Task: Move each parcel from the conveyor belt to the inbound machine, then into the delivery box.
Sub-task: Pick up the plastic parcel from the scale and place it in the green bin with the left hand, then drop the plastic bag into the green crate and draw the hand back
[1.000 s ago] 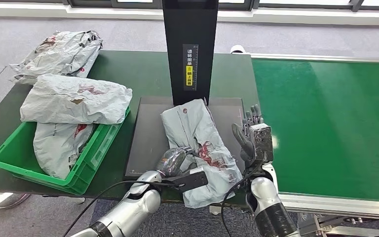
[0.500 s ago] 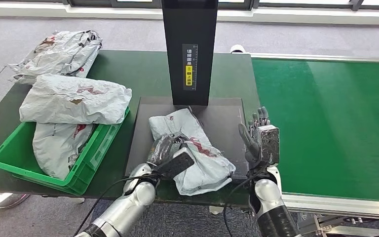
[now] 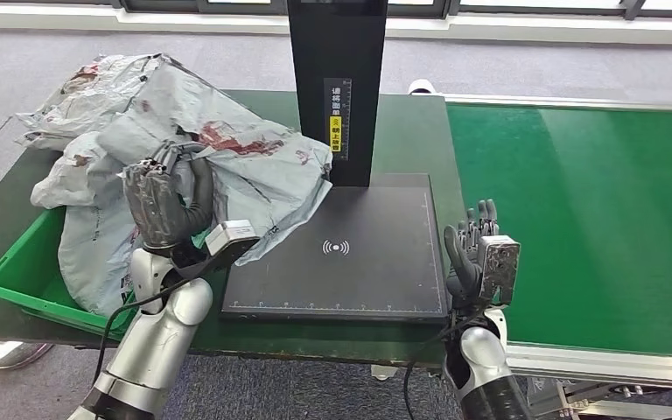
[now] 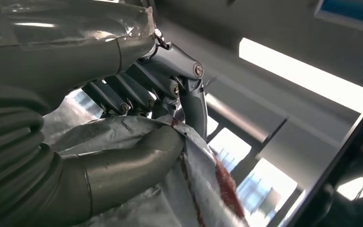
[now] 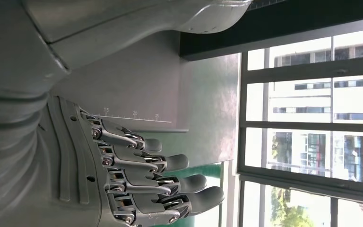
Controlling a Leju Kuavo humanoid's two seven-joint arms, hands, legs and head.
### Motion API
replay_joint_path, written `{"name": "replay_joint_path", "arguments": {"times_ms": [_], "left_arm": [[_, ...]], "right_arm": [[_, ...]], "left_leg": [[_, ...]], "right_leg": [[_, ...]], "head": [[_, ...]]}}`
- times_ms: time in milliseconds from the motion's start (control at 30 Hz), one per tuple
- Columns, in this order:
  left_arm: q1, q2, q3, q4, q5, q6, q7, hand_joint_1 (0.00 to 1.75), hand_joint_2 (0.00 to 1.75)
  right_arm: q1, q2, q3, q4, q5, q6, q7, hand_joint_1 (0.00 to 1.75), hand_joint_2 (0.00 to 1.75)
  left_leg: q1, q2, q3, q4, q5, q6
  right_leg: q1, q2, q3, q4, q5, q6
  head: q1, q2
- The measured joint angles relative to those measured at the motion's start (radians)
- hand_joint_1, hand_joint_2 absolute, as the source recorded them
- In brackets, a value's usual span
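My left hand [image 3: 164, 203] is raised to the left of the inbound machine's black platform [image 3: 341, 252], and its fingers [image 4: 189, 94] and thumb pinch a fold of the grey parcel [image 3: 227, 162] with red print. The parcel hangs from that grip in the air, spread wide: its far corner reaches toward the machine's black upright column [image 3: 337, 87], its near edge droops over the left rim of the platform, and the rest of it hangs above the green delivery box [image 3: 17, 276], which stands left of the platform. More grey parcels [image 3: 96, 249] lie in that box, and another one [image 3: 79, 96] lies on the dark table behind it. My right hand [image 3: 481, 262] stands upright just beside the platform's right edge, between the platform and the green conveyor belt [image 3: 586, 219], with its fingers [image 5: 170, 163] straight and apart, holding nothing.
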Motion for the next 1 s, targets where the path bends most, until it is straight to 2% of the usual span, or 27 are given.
{"name": "replay_joint_path", "arguments": {"times_ms": [167, 267, 433, 500, 533, 667, 733, 800, 967, 1000], "left_arm": [[0.011, -0.051, 0.147, -0.059, -0.154, 0.003, -0.129, 1.75, 1.75], [0.015, -0.089, 0.236, -0.073, -0.229, 0.004, -0.168, 1.75, 1.75], [0.033, -0.137, 0.364, -0.076, -0.258, 0.004, -0.217, 1.75, 1.75], [0.040, -0.145, 0.392, -0.073, -0.326, 0.004, -0.151, 1.75, 1.75], [0.040, -0.142, 0.400, -0.064, -0.376, 0.003, -0.080, 1.75, 1.75], [0.022, -0.079, 0.368, 0.056, -0.530, -0.031, 0.293, 1.75, 1.75], [0.002, -0.031, 0.331, 0.147, -0.548, -0.065, 0.439, 1.75, 1.75], [-0.017, 0.009, 0.303, 0.237, -0.551, -0.090, 0.520, 1.75, 1.75], [-0.048, 0.072, 0.279, 0.415, -0.584, -0.100, 0.611, 1.75, 1.75], [-0.056, 0.081, 0.279, 0.446, -0.589, -0.104, 0.623, 1.31, 1.75]], "right_arm": [[0.026, -0.007, 0.000, -0.020, -0.019, -0.019, -0.006, 0.00, 1.75], [0.049, -0.011, 0.000, -0.041, -0.020, -0.027, -0.001, 0.00, 1.75], [0.089, -0.020, 0.000, -0.082, -0.019, -0.029, 0.007, 0.00, 1.75], [0.097, -0.022, 0.000, -0.092, -0.017, -0.029, 0.008, 0.00, 1.75], [0.100, -0.023, 0.000, -0.096, -0.016, -0.029, 0.010, 0.00, 1.75], [0.101, -0.025, 0.000, -0.103, -0.003, -0.025, 0.027, 0.00, 1.75], [0.098, -0.025, 0.000, -0.104, 0.007, -0.013, 0.039, 0.00, 1.75], [0.092, -0.025, -0.001, -0.104, 0.016, 0.000, 0.047, 0.00, 1.75], [0.075, -0.025, -0.001, -0.101, 0.027, 0.021, 0.059, 0.00, 1.75], [0.073, -0.025, -0.001, -0.100, 0.029, 0.025, 0.060, 0.00, 1.75]], "left_leg": [[0.000, 0.000, 0.000, 0.000, 0.000, 0.000], [0.000, 0.000, 0.000, 0.000, 0.000, 0.000], [0.000, 0.000, 0.000, 0.000, 0.000, 0.000], [0.000, 0.001, 0.000, 0.000, 0.000, 0.000], [0.000, 0.001, 0.000, 0.000, 0.000, 0.000], [0.000, 0.002, 0.001, 0.000, 0.000, 0.000], [0.000, 0.003, 0.001, 0.000, 0.001, -0.001], [0.000, 0.003, 0.001, 0.000, 0.001, -0.002], [0.001, 0.003, 0.001, 0.000, 0.001, -0.002], [0.001, 0.003, 0.001, 0.000, 0.001, -0.002]], "right_leg": [[0.000, 0.000, 0.000, 0.000, 0.000, 0.000], [0.000, 0.000, 0.000, 0.000, 0.000, 0.000], [0.000, 0.000, 0.000, 0.000, 0.000, 0.000], [0.000, 0.000, -0.001, 0.000, 0.000, 0.000], [0.000, 0.000, -0.001, 0.000, 0.000, 0.000], [0.000, 0.000, -0.001, 0.000, 0.000, -0.001], [0.001, 0.001, -0.001, 0.000, 0.001, -0.002], [0.001, 0.001, -0.001, 0.000, 0.002, -0.002], [0.001, 0.002, -0.001, 0.000, 0.002, -0.003], [0.001, 0.002, -0.001, 0.000, 0.002, -0.002]], "head": [[0.000, 0.000], [0.000, 0.000], [0.000, 0.000], [0.000, 0.000], [0.000, 0.000], [0.000, 0.000], [0.000, 0.000], [0.000, 0.000], [0.000, 0.000], [0.000, 0.000]]}}
